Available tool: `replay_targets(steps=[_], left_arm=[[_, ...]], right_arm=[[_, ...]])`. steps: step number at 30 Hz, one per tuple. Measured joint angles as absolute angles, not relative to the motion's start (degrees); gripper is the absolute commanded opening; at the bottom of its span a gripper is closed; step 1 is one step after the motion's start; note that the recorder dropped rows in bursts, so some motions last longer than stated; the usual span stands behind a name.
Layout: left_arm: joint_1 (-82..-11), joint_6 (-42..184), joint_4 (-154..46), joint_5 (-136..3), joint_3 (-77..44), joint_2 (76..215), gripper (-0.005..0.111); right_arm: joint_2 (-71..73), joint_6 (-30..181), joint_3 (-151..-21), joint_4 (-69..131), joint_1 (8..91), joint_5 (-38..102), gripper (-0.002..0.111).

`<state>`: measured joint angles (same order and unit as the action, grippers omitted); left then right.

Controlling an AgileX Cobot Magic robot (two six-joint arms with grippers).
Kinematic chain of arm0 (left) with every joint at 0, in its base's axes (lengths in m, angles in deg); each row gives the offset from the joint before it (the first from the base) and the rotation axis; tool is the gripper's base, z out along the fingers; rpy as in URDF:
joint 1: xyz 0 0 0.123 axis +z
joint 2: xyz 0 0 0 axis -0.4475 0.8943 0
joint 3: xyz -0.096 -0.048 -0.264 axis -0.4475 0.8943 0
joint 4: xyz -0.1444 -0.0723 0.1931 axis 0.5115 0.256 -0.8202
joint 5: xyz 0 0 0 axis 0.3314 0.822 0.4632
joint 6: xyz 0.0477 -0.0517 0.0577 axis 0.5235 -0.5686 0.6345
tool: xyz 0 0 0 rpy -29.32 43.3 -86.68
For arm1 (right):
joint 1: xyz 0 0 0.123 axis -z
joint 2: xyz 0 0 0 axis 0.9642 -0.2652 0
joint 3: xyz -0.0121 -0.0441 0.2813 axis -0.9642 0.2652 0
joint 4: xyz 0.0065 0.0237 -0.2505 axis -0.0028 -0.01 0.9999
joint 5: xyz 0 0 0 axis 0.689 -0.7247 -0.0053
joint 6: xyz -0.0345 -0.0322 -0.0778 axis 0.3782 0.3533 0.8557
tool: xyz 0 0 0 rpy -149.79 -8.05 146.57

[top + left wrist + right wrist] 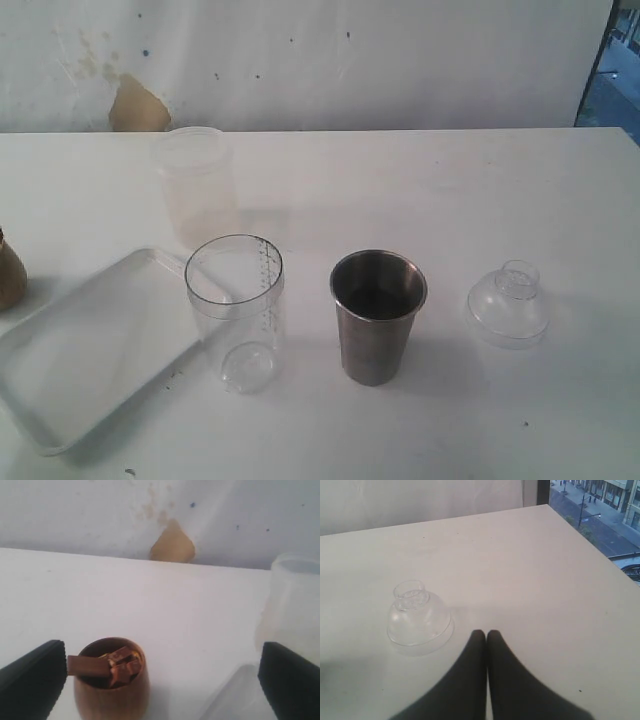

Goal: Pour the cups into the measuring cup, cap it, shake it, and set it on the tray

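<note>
White table (450,180) against stained white wall (300,60), window (610,65) alongside.

The left gripper (162,655) stands wide open. Its two black fingers (31,680) are set far apart. It sits low over the table (150,595), aimed almost level toward the far edge. The right gripper (486,634) is closed on nothing, its dark fingers (462,685) pressed together along their length. It hangs higher above the table's right half, tilted downward and pointing toward the far edge.
</note>
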<state>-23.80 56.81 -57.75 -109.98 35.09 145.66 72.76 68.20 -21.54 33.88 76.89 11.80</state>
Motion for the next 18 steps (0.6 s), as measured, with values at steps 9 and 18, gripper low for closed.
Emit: replay_targets(steps=[9,18], left_arm=[[-23.80,62.63,-51.41,-114.78,34.68,157.05,0.105],[-23.80,64.28,-46.42,-126.44,33.63,171.09,0.105]], right_arm=[[72.76,68.20,-21.54,33.88,76.89,11.80,0.000],[72.76,68.20,-21.54,33.88,76.89,11.80,0.000]])
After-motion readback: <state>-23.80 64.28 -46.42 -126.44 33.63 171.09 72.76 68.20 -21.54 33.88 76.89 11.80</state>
